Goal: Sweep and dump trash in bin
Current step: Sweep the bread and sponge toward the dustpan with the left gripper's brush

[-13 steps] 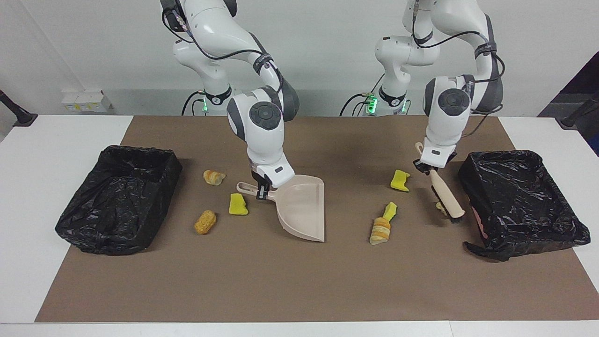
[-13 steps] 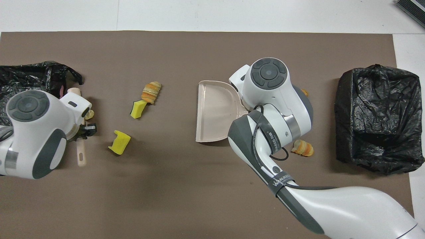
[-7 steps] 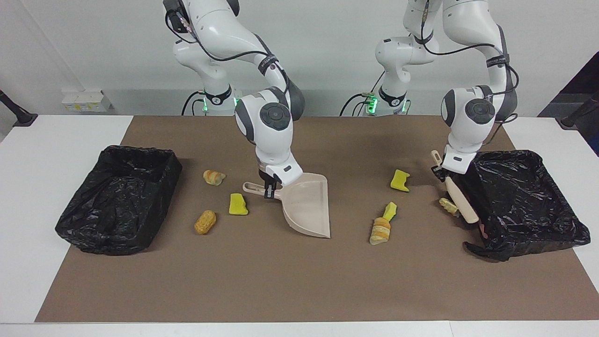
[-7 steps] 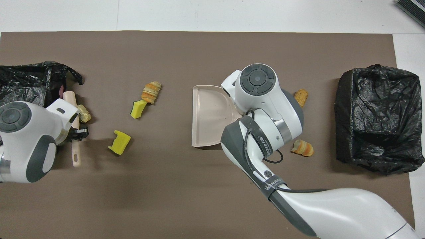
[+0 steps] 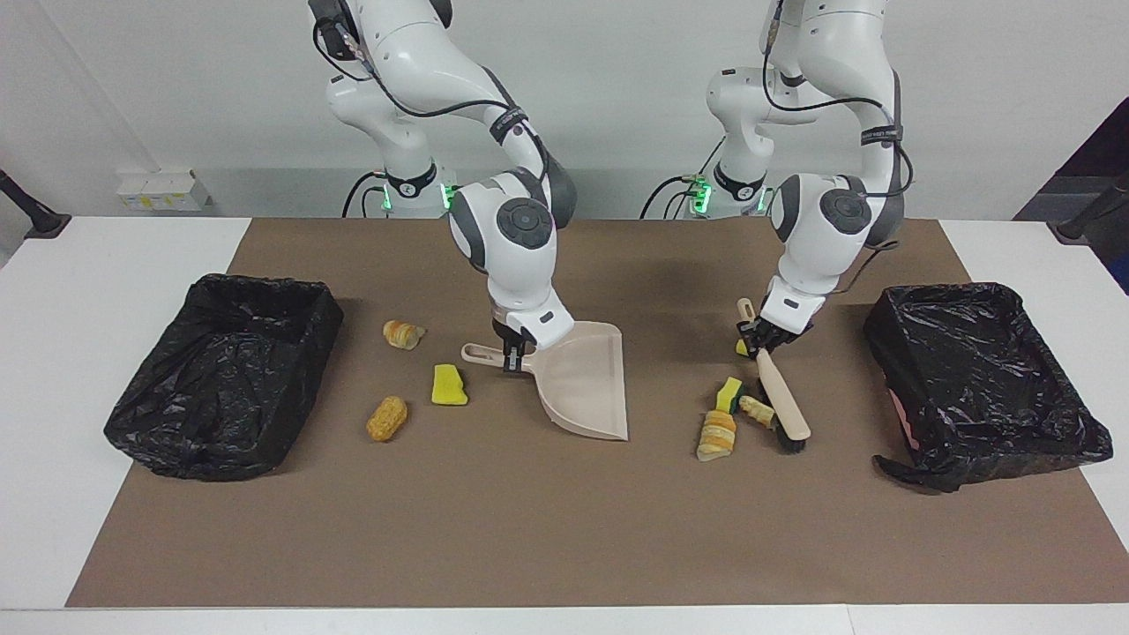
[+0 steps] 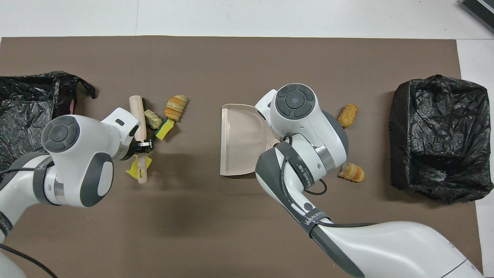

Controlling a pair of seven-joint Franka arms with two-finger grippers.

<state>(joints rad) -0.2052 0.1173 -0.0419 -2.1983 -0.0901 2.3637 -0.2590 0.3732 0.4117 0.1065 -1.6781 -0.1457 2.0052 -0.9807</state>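
Brown mat (image 5: 547,529) lies bare along its edge farthest from the robots, from end to end, and between the dustpan (image 5: 582,384) and the brush (image 5: 781,401) a clear lane stays open. One black-lined bin (image 5: 225,379) sits at the right arm's end, another bin (image 5: 979,379) at the left arm's end, cut off at the overhead view's edge.

The right gripper (image 5: 512,353) is clamped on the dustpan's handle, the pan's mouth pointing toward the left arm. The left gripper (image 5: 763,339) is closed on the brush handle, bristles down on the mat.

Trash lies in two groups. At the brush's 9 o'clock in the facing view, touching its head, sit a tan scrap (image 5: 757,408), a green-backed sponge (image 5: 728,394) and a striped pastry (image 5: 716,434). Another yellow sponge (image 6: 134,169) is mostly hidden under the left gripper. Toward the right arm's end lie a yellow sponge chunk (image 5: 449,386), a corn-cob piece (image 5: 387,418) and a small pastry (image 5: 402,334); the arm hides the sponge chunk from overhead.
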